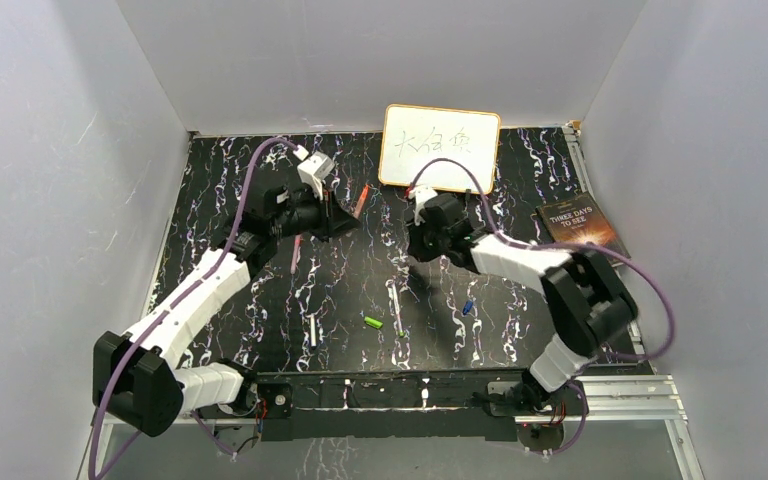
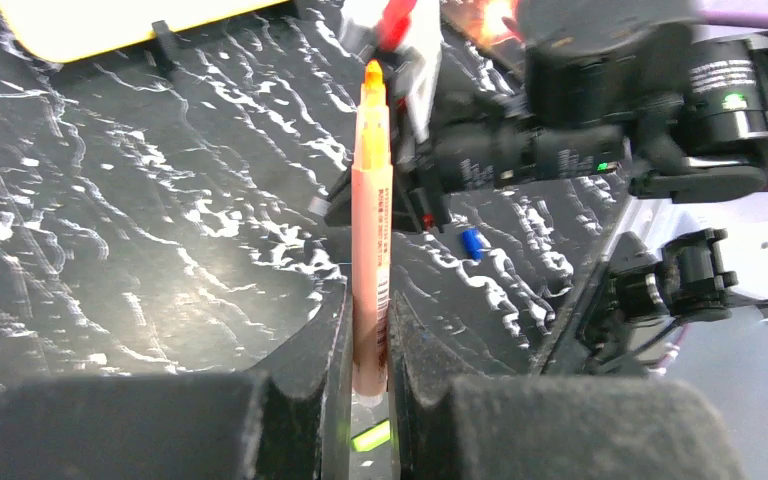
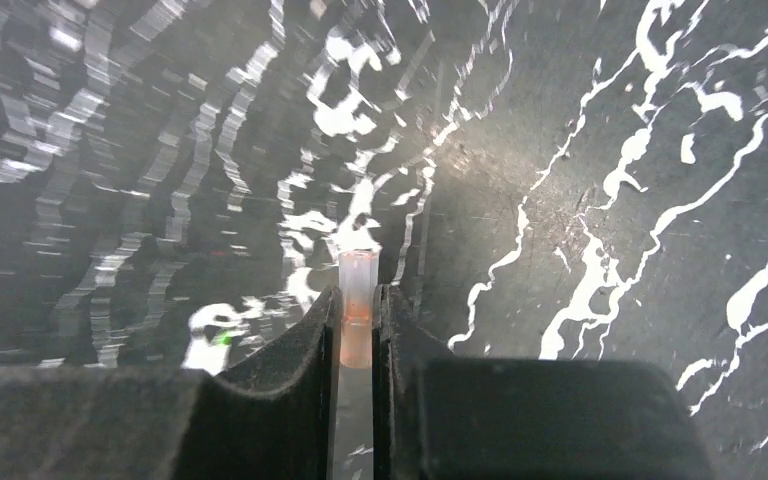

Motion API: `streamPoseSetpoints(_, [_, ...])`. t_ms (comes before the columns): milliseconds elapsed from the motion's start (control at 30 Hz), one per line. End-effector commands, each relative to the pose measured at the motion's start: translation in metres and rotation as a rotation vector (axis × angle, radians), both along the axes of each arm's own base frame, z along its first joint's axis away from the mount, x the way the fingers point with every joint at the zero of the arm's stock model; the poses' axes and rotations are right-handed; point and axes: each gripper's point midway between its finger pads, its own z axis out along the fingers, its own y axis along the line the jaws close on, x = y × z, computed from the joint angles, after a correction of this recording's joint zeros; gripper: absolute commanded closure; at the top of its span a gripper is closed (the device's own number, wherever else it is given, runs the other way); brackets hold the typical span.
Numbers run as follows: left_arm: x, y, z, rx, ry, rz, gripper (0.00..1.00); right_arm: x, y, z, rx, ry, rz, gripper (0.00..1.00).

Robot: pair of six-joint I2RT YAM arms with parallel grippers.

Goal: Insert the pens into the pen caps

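left gripper (image 2: 368, 312) clamps orange pen (image 2: 372, 190) lengthwise, tip forward; right gripper (image 3: 357, 312) pinches orange cap (image 3: 357, 272).

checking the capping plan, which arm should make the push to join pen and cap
Probably left: the left gripper grips the orange pen with its tip free, pointing out toward the right gripper, which pinches the small cap.

Top cam: high behind the arm bases, looks down on whole table (image 1: 430, 345). Left wrist cam: well above the table, faces right arm (image 2: 660, 100) and blue cap (image 2: 472, 242), both shared with top. Right wrist: very close on tabletop.
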Motion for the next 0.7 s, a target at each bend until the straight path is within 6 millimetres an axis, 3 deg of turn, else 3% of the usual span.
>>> streamPoseSetpoints(0, [-0.011, -0.022, 0.035, -0.309, 0.01, -0.019, 1.0, 0.014, 0.029, 0.132, 0.445, -0.239, -0.079, 1.0])
streamPoseSetpoints(133, [-0.022, -0.031, 0.057, -0.595, -0.004, 0.014, 1.0, 0.004, 0.035, 0.213, 0.766, -0.341, -0.08, 1.0])
streamPoseSetpoints(267, [-0.036, -0.037, 0.069, -0.738, -0.005, 0.033, 1.0, -0.014, 0.036, 0.275, 0.987, -0.439, -0.012, 1.0])
streamPoseSetpoints(433, [-0.049, -0.051, 0.079, -0.814, -0.02, -0.004, 1.0, -0.031, 0.043, 0.321, 1.123, -0.5, 0.106, 1.0])
streamPoseSetpoints(667, [-0.052, -0.062, 0.082, -0.808, -0.025, -0.021, 1.0, -0.046, 0.041, 0.347, 1.18, -0.537, 0.169, 1.0])
